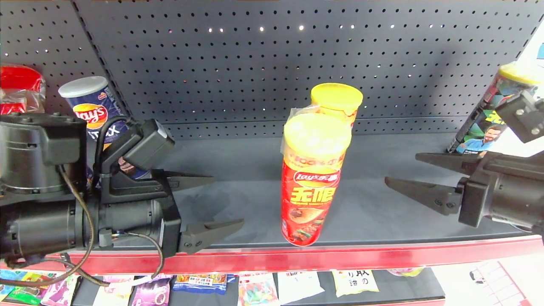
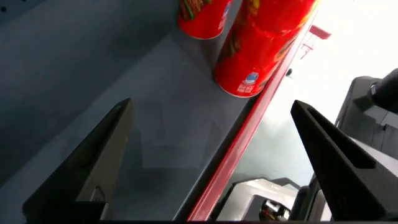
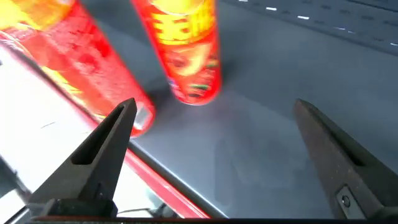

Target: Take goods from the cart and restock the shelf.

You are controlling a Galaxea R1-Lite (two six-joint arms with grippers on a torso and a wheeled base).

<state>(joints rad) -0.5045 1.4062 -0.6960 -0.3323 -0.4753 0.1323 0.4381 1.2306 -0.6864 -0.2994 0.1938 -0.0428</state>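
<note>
Two red chip cans with yellow lids stand mid-frame on the grey shelf: front can at the shelf's front edge, second can just behind it. Left gripper, lower left, is spread wide and empty. Right gripper, at the right edge, is spread and empty too.

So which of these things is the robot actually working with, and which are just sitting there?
Part of the job: shelf, front red can, red can behind it, left claw, right claw, both open and empty.
Just standing by: blue can, dark can, red bag, snack packets below.
</note>
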